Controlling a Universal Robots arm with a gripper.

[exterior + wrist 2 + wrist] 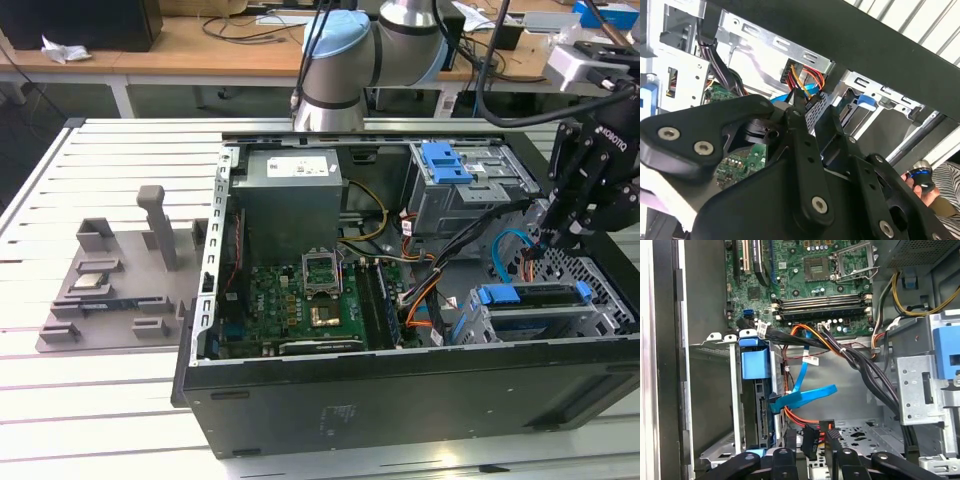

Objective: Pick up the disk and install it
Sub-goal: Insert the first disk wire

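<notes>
The open computer case (400, 400) is entered from above at the exterior view's right by the gripper (556, 238), held near-vertical over the perforated floor. Its fingers (832, 440) are seen half open at a black cable connector (810, 439). The disk (535, 296) is seated in the drive cage (600, 315) just beside, with open floor between cage and cables.

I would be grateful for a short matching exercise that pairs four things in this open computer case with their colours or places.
Things:
1. power supply box
2. motherboard
3. gripper
4. flat data cable

Descriptions:
A. green, on the floor of the case
B. blue, running toward the drive cage
C. black, above the case's end at the exterior view's right
D. grey, with a white sticker on top

Pairs: 1-D, 2-A, 3-C, 4-B
</notes>
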